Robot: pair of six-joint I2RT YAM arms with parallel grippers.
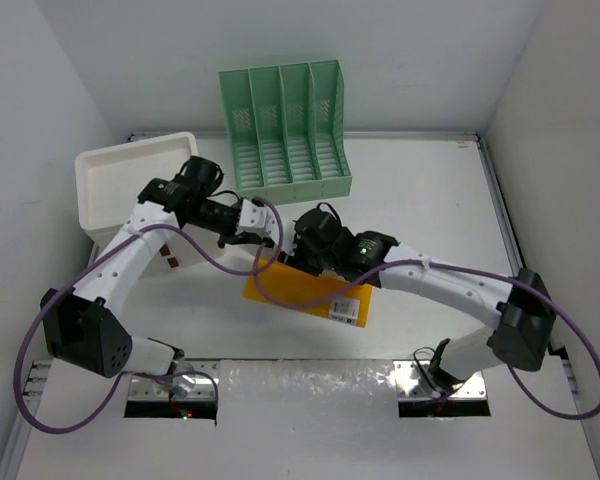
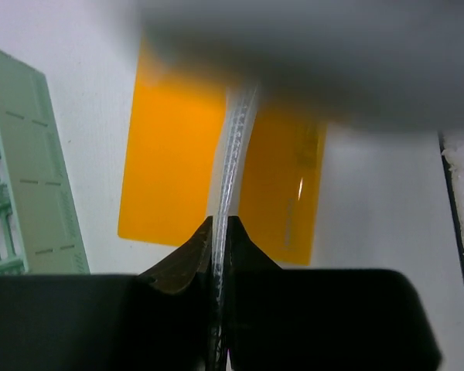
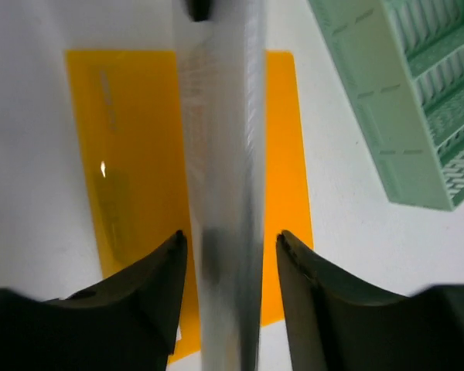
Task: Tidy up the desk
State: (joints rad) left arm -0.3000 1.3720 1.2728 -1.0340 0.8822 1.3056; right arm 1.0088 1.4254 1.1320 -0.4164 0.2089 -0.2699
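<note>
The desk [image 1: 420,190] is a white tabletop with metal rails. An orange folder [image 1: 305,292] with a label lies flat at its middle. Above it, my left gripper [image 1: 270,232] is shut on the edge of a thin clear plastic sheet [image 2: 233,147], seen edge-on in the left wrist view between the closed fingertips [image 2: 221,224]. My right gripper [image 1: 302,248] faces it from the right. Its jaws [image 3: 230,239] stand apart on either side of the same clear sheet [image 3: 220,131] without pressing it. The orange folder shows below in both wrist views [image 2: 170,154] [image 3: 131,154].
A green slotted file organizer [image 1: 285,125] stands at the back centre, also in the wrist views [image 2: 31,178] [image 3: 402,93]. A white drawer box [image 1: 130,185] sits at the back left beside the left arm. Walls close in on left, back and right.
</note>
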